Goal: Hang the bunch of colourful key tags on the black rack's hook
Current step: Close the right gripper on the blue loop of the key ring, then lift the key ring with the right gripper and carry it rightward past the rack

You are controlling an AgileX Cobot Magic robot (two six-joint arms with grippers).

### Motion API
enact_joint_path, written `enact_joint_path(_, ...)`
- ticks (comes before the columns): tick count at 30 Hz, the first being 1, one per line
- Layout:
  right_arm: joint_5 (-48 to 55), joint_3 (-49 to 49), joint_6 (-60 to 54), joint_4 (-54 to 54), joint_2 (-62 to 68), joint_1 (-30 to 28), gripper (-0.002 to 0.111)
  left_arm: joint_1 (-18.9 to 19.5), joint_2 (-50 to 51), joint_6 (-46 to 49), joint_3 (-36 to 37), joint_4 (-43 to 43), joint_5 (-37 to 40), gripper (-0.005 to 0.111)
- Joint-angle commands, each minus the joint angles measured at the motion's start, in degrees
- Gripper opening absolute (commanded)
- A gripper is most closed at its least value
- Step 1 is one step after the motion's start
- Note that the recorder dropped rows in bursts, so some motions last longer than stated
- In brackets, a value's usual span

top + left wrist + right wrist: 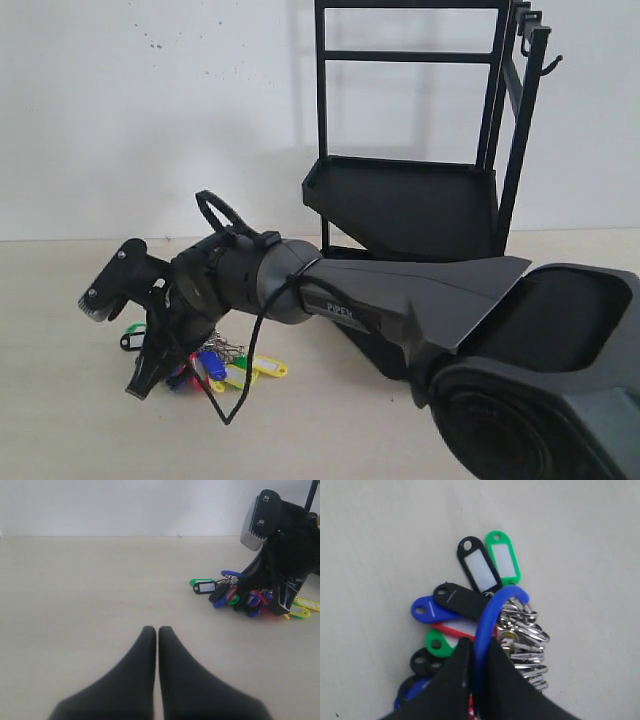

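The colourful key tag bunch (pixel 222 366) lies on the table at the lower left of the exterior view, its tags fanned out. My right gripper (pixel 479 647) is shut on the blue sleeve (pixel 492 611) of its large ring; small silver rings (pixel 524 645) crowd beside the fingers. The same bunch (pixel 235 594) shows in the left wrist view under the right gripper (pixel 277 605). My left gripper (pixel 157 630) is shut and holds nothing, well above bare table. The black rack (pixel 420 180) stands at the back, with a hook (pixel 548 68) at its upper right.
The right arm's dark casing (pixel 480 320) stretches across the front of the rack's lower tier. A loose black cable (pixel 245 380) hangs from the wrist near the tags. A white wall (pixel 150 100) closes the back of the table.
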Motion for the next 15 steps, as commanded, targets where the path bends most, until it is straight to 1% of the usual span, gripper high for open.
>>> enact_joint_path(1, 3.5, -2.5, 3.5, 0.9, -4.3, -0.2, 0.000, 0.1, -0.1, -0.6, -0.1, -0.4, -0.9, 0.004)
enact_joint_path(9, 10.7, -2.5, 9.6, 0.9, -14.3, -0.2, 0.000, 0.1, -0.1, -0.6, -0.1, -0.4, -0.9, 0.004)
enact_joint_path(12, 14.6, -2.5, 12.5, 0.9, -18.3, -0.2, 0.000, 0.1, -0.1, -0.6, -0.1, -0.4, -0.9, 0.004)
enact_joint_path(15, 20.1, -2.5, 12.0, 1.6, -22.4, -0.2, 0.000, 0.1, -0.1, -0.6, -0.1, -0.4, -0.9, 0.004)
